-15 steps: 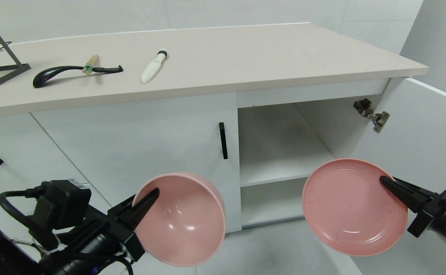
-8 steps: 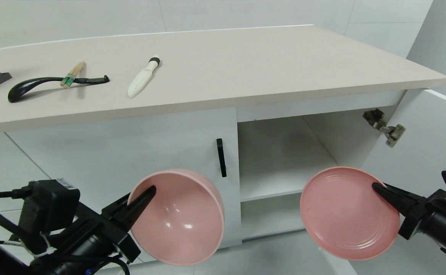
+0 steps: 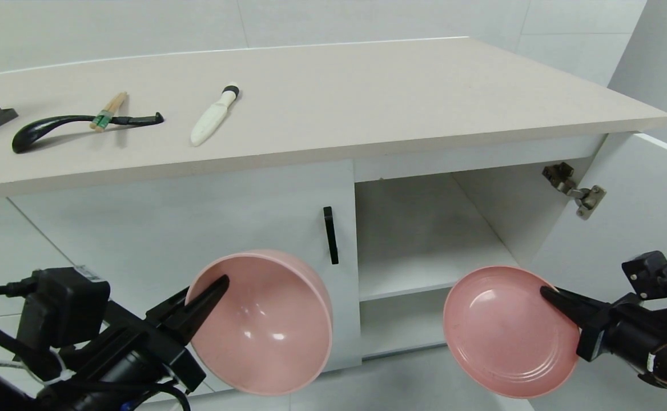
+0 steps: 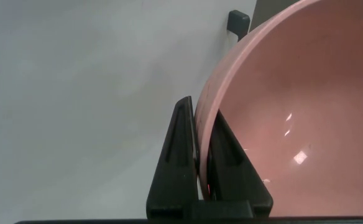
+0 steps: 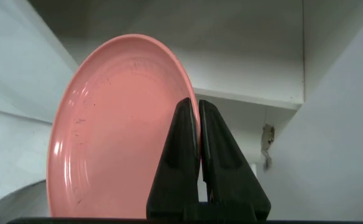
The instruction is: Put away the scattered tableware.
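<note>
Pink bowl (image 3: 265,325) at 7 o'clock in head view, rim pinched tight in left claw (image 3: 219,282). It's held on edge, hollow facing the camera, in front of the closed cabinet door (image 3: 196,217). Pink plate (image 3: 505,334) at 4 o'clock, rim clamped in right claw (image 3: 545,292), also on edge, in front of the open cabinet w/ its shelf (image 3: 419,274). On the surface (image 3: 396,91) at 10–11 o'clock: black ladle (image 3: 53,125), chopsticks (image 3: 108,110) across its handle, white knife (image 3: 213,117) near, at their 3 o'clock.
</note>
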You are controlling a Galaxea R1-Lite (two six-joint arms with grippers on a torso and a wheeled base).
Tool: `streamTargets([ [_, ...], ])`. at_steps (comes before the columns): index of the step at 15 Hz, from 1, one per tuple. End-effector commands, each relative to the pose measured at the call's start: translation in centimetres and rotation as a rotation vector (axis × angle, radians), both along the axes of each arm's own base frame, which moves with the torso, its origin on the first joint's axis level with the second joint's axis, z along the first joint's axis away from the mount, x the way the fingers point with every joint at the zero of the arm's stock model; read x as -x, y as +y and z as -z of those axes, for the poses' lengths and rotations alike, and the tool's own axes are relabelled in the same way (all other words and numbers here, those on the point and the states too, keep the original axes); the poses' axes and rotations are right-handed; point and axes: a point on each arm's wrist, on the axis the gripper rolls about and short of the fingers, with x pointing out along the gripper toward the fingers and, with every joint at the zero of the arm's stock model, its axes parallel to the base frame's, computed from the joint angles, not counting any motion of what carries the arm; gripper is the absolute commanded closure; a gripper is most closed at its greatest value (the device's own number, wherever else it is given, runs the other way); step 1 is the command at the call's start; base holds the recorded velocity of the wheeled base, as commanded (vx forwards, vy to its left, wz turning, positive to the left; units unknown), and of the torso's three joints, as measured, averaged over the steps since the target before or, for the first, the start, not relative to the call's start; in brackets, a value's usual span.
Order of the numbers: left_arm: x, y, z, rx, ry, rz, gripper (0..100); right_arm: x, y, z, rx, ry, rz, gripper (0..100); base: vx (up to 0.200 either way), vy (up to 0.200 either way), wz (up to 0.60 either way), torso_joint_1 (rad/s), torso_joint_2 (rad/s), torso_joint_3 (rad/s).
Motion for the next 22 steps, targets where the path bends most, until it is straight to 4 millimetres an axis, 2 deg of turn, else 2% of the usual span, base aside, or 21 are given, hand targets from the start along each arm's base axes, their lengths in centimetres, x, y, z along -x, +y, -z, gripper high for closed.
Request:
streamTargets([
  [1,0.1,0.1,-0.1,0.004,-0.006,-0.001,100,-1.6,0.3,0.5,-0.026,0.019,0.001,100,0.0,0.0,0.0,0.0,0.0,0.0],
  [4,0.1,0.2,-0.2,0.014,-0.004,-0.003,100,-3.6,0.7,1.1,-0.087,0.053,0.011,100,0.0,0.0,0.0,0.0,0.0,0.0],
  [12,0.2,0.2,0.1,-0.016,0.019,-0.002,100,-9.0,1.7,2.4,-0.095,0.013,0.005,100,0.0,0.0,0.0,0.0,0.0,0.0],
  [17,0.6,0.4,0.1,-0.023,0.03,0.001,100,-12.3,2.2,4.6,-0.095,0.023,0.005,100,0.0,0.0,0.0,0.0,0.0,0.0],
  [22,2.3,1.5,-0.4,-0.032,0.048,0.001,100,-14.6,5.5,4.9,-0.192,0.006,-0.067,100,0.0,0.0,0.0,0.0,0.0,0.0],
])
